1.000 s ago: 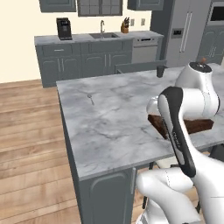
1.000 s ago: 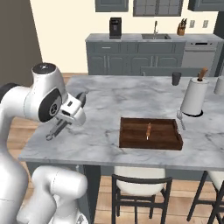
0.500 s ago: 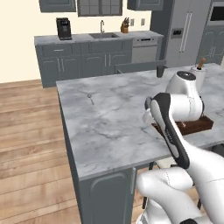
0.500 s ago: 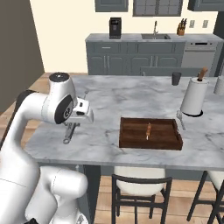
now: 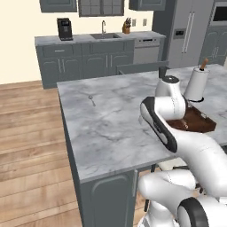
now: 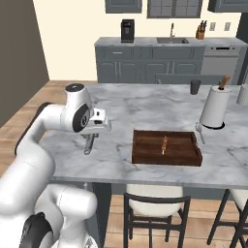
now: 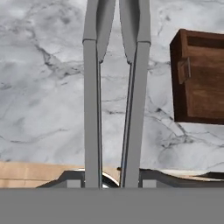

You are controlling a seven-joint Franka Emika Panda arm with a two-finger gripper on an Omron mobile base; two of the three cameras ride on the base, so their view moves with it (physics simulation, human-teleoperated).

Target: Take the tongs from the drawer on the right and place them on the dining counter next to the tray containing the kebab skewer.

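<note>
The tongs (image 6: 90,144) are held clamped in the gripper (image 6: 92,138) low over the dining counter (image 6: 145,104), beside the wooden tray (image 6: 166,147), in which a single kebab skewer (image 6: 164,144) is contained.

tongs (image 6: 90,144) above dining counter (image 6: 145,104), left of tray (image 6: 166,147); skewer (image 6: 164,144) in tray.

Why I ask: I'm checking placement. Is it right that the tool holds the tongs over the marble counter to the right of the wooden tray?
Not quite. In the right base view the tool holds the tongs over the dining counter to the left of the tray, not to its right.
</note>
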